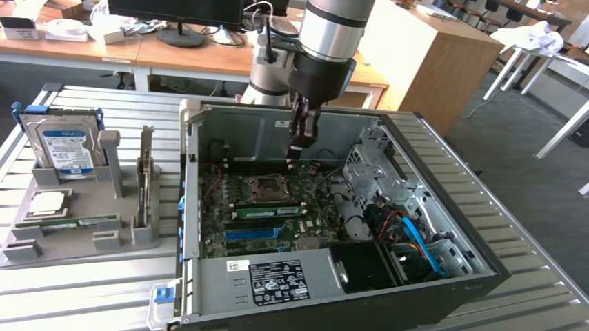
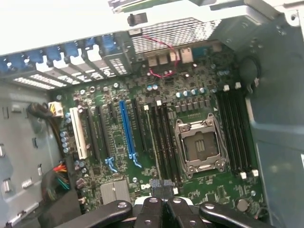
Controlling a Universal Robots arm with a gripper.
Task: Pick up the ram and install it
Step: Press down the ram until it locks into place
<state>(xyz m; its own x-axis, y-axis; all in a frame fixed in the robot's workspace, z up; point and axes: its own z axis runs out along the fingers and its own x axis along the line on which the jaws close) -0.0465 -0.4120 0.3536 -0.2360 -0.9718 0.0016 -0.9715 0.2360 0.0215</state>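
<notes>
Slatted metal tabletop [image 1: 515,227] carries an open computer case [image 1: 478,276], and everything below is placed against that case. Beside the case, on the exterior view's left, sits a grey parts tray [image 1: 83,249] with a hard drive [image 1: 63,148] and an expansion card [image 1: 145,181] standing in it. The ram [image 1: 69,222] appears to be the slim green stick lying low in that tray, well apart from the arm. A similar green stick [image 1: 267,210] already stands in a slot inside the case, just beside the empty processor socket [image 2: 198,145], so which stick is meant is partly a judgement.

Inside the case, above the motherboard [image 2: 118,142], hangs the gripper [image 1: 301,141]. Its fingers [image 2: 156,209] are pressed fully together and hold nothing.

A stick like this should be light, thin and stiff, but fragile. It is probably best pinched across its flat faces near the middle of the long upper edge, clear of the contact edge and chips, and kept square.
</notes>
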